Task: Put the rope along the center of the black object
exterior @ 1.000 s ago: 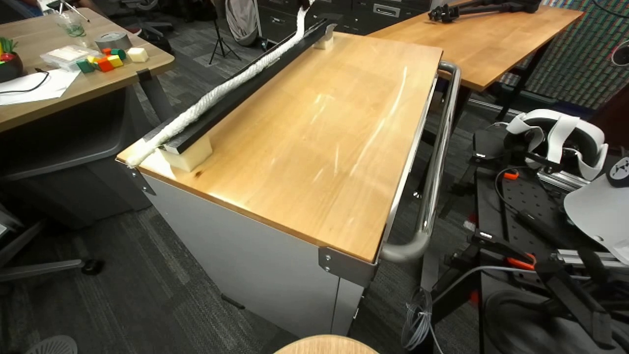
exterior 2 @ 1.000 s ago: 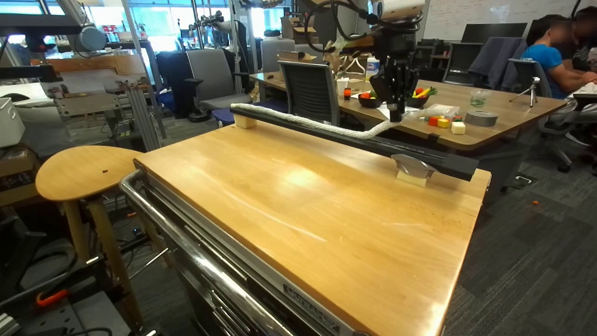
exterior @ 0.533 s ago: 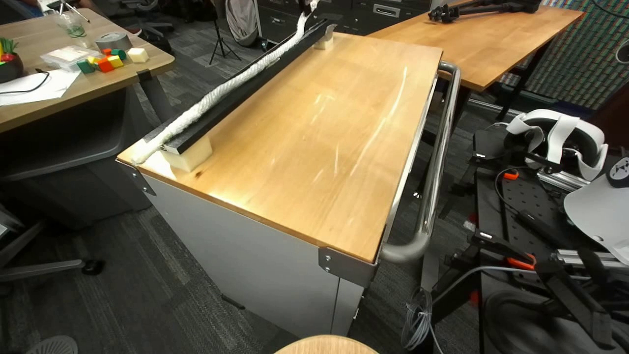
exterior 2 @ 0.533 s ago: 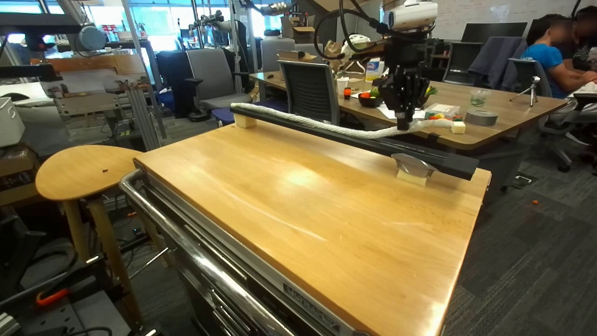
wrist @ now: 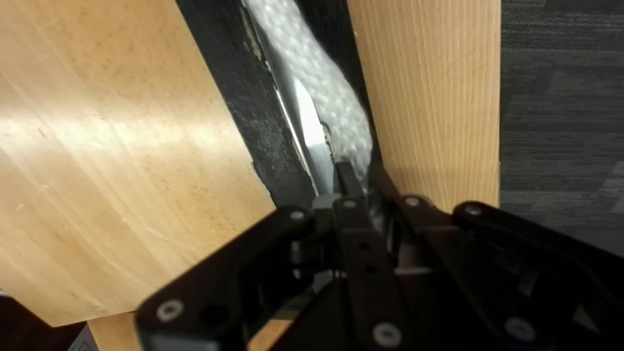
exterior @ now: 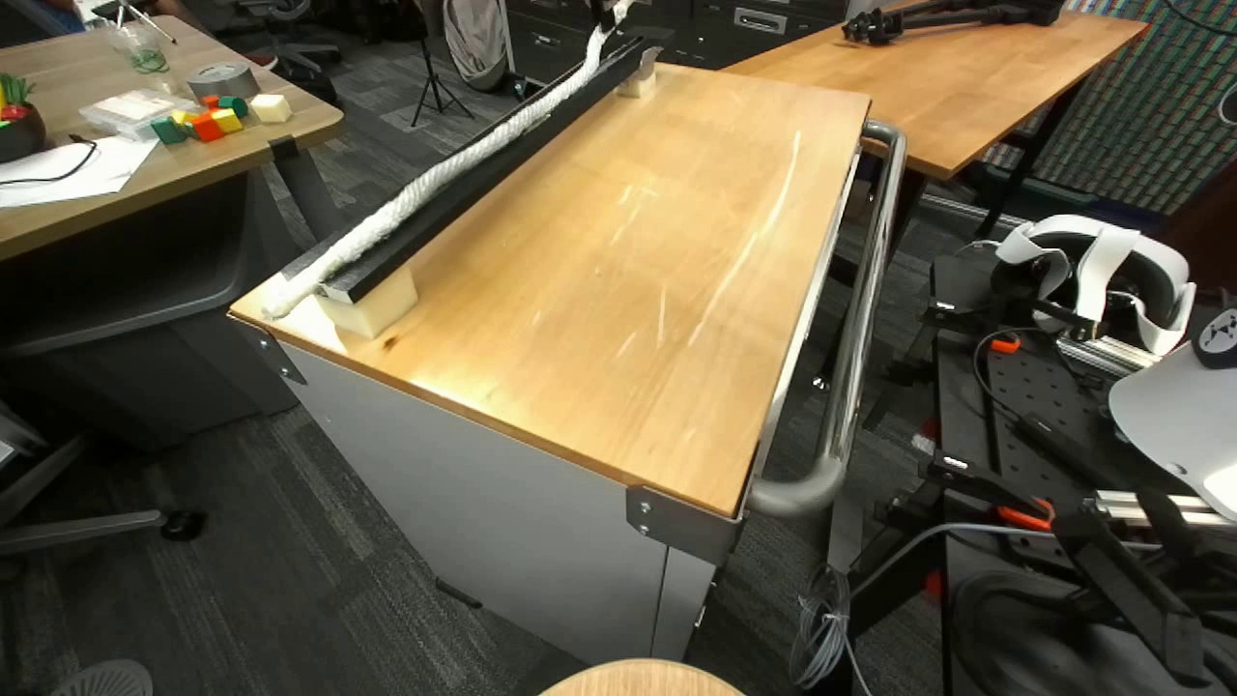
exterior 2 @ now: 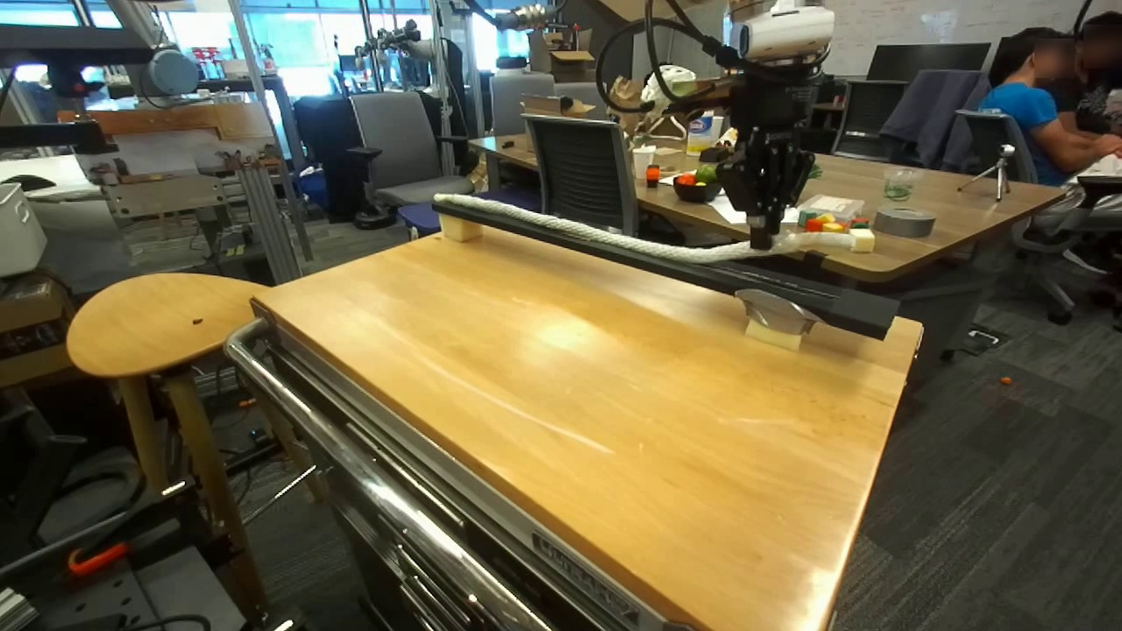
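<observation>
Wrist view: gripper (wrist: pixel 365 179) apparently pinches rope (wrist: pixel 321 78) over black rail (wrist: pixel 239 92).

The rope (wrist: pixel 317 73) is braided fibre, matt and nubbly. The black object (wrist: pixel 261 122) has a dull, scuffed face and, inside it, a shiny, smooth metallic strip (wrist: pixel 307 114). The surface (exterior: pixel 599 319) is smooth, glossy wood; the tubular bar (exterior: pixel 863 319) is polished metal. The hand (wrist: pixel 363 178) shows bright metal screw heads (wrist: pixel 170 310). The carpet (exterior: pixel 338 561) is matt textile. The pale blocks (exterior: pixel 382 304) look like matt foam, though too small to be sure.
</observation>
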